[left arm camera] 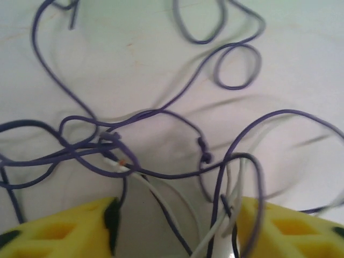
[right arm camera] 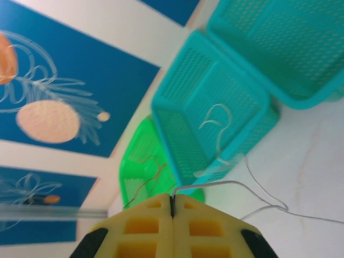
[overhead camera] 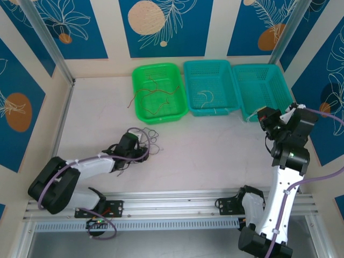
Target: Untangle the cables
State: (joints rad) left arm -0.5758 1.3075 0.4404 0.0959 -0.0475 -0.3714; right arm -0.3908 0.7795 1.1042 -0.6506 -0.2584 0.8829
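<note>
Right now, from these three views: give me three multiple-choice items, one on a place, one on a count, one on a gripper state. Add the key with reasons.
1. The red-orange wires lie:
A) in the green basket
B) in a teal basket
C) on the table beside the left arm

2. Baskets in the row:
A) two
B) three
C) four

3. The right gripper is:
A) wide open
B) shut on a whitish wire
C) shut on a purple wire

Key:
1 A: in the top view they curl on the green floor.
2 B: the green basket, the middle teal basket and the right teal basket stand side by side.
3 B: in the right wrist view its fingers meet, and the whitish wire comes out of the seam.
</note>
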